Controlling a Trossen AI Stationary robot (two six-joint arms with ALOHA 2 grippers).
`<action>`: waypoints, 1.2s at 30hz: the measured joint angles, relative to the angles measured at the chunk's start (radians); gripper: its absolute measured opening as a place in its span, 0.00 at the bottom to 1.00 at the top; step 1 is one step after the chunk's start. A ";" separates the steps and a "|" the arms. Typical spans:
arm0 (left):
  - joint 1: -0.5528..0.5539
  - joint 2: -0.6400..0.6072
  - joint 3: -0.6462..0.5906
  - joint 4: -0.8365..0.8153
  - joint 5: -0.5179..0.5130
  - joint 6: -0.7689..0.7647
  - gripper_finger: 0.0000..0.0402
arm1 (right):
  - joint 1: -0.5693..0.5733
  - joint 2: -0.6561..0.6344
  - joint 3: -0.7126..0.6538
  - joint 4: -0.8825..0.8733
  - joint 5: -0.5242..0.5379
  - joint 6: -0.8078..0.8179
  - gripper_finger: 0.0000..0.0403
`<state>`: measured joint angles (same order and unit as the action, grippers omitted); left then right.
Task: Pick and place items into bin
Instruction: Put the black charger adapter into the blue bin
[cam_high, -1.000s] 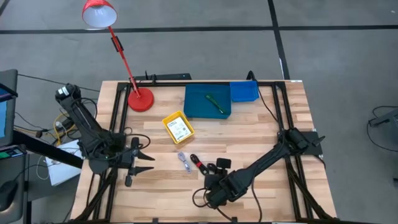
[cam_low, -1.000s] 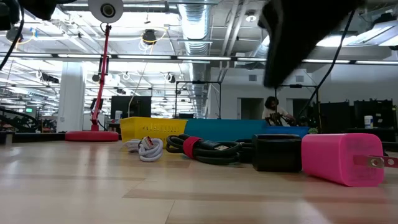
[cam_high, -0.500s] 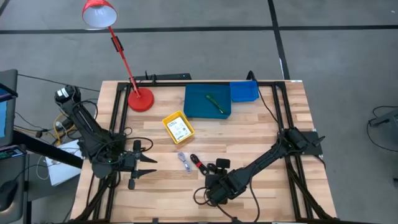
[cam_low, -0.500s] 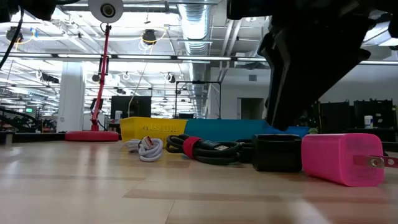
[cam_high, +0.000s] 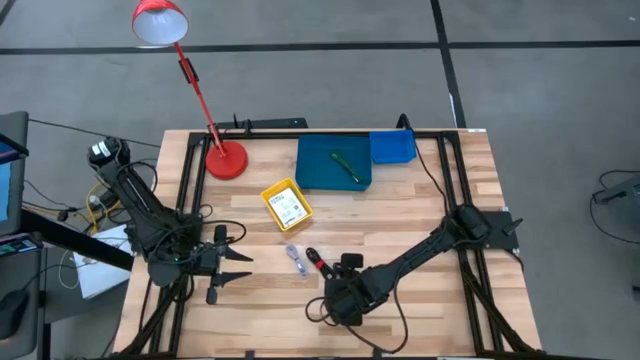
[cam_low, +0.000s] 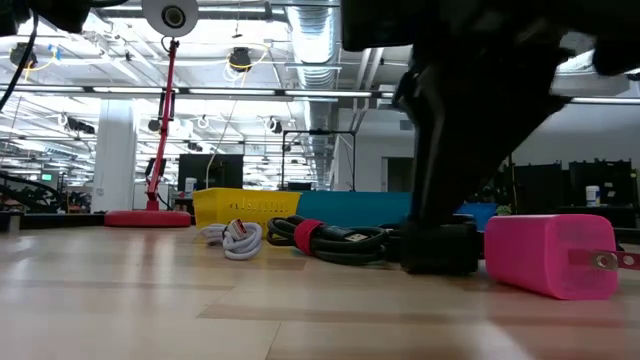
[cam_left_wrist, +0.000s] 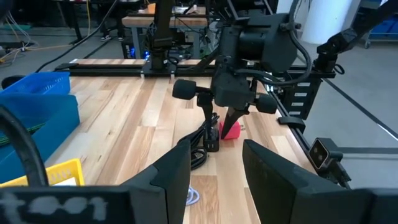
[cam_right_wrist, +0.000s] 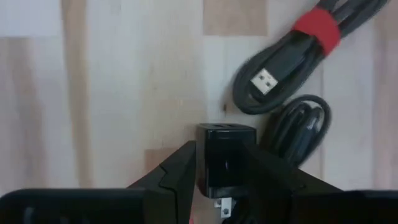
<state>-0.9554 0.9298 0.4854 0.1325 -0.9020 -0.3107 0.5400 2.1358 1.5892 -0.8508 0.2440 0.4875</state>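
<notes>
A black cube-shaped plug-in charger (cam_right_wrist: 225, 158) near the wooden worktop's (cam_high: 420, 215) front edge is straddled by the right gripper's (cam_right_wrist: 221, 168) parted jaws; the left gripper (cam_high: 232, 265) is held open.

The right arm's gripper (cam_left_wrist: 219, 121) pointed down at the wooden table (cam_left_wrist: 143, 112), its tips by a coiled black cable (cam_left_wrist: 200, 146) — a pink plug (cam_left_wrist: 231, 130) lay just beside that cable. Blue bins (cam_left_wrist: 38, 106) and a yellow box (cam_left_wrist: 59, 174) sat well apart from the cable.
</notes>
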 joint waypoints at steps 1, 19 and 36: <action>0.000 0.000 0.000 0.000 0.000 0.000 0.34 | 0.000 0.013 0.001 0.003 0.001 -0.003 0.30; 0.000 0.000 0.000 0.000 0.000 0.000 0.34 | -0.006 0.033 -0.001 0.030 0.000 -0.025 0.30; 0.000 0.000 0.000 0.000 0.000 -0.008 0.34 | -0.009 0.040 0.039 0.050 -0.081 -0.016 0.12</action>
<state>-0.9554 0.9298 0.4858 0.1329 -0.9018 -0.3183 0.5312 2.1754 1.6279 -0.8013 0.1630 0.4713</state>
